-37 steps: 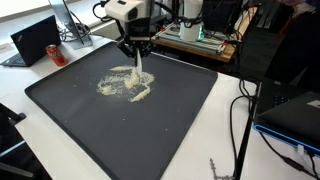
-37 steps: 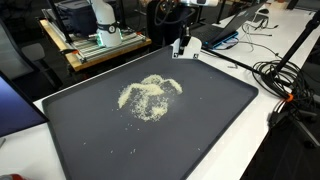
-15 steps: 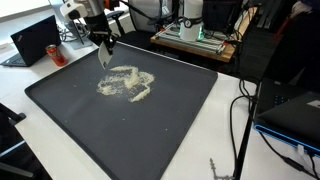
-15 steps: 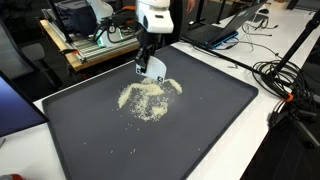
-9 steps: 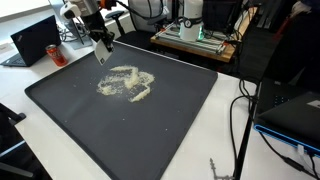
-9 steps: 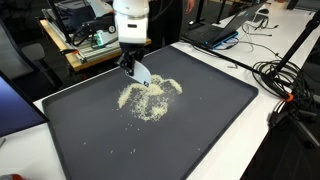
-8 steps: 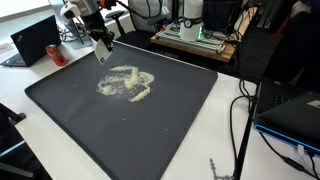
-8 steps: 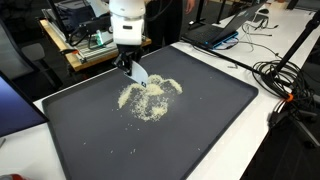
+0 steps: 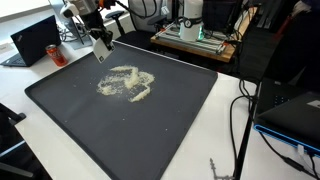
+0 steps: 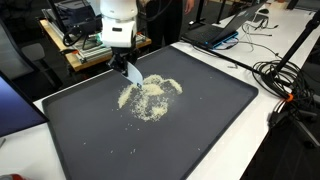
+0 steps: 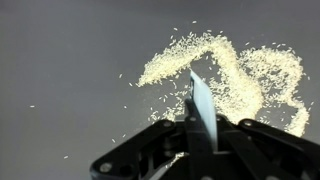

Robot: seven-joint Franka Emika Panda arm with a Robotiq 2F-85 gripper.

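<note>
A pile of pale, rice-like grains point(image 9: 125, 83) point(image 10: 150, 95) point(image 11: 235, 70) is spread in loops on a dark mat point(image 9: 150, 135) point(image 10: 190, 135). My gripper point(image 9: 100, 42) point(image 10: 125, 62) point(image 11: 203, 128) is shut on a thin white blade point(image 9: 103, 52) point(image 10: 133, 72) point(image 11: 203, 100) that points down at a slant. The blade hangs above the mat, beside the pile's edge near the mat's far corner. In the wrist view the blade's tip points at the nearest grains, with scattered grains around it.
A laptop point(image 9: 35, 40) and a red can point(image 9: 57, 56) stand beyond the mat's corner. A rack with electronics point(image 10: 95, 40) is behind the arm. Another laptop point(image 10: 225, 35) and tangled cables point(image 10: 285, 80) lie at the table's far side.
The arm has carried the blade off the middle of the pile toward the mat's far corner. Over the last half second it shifted only slightly further. The jaws stayed shut.
</note>
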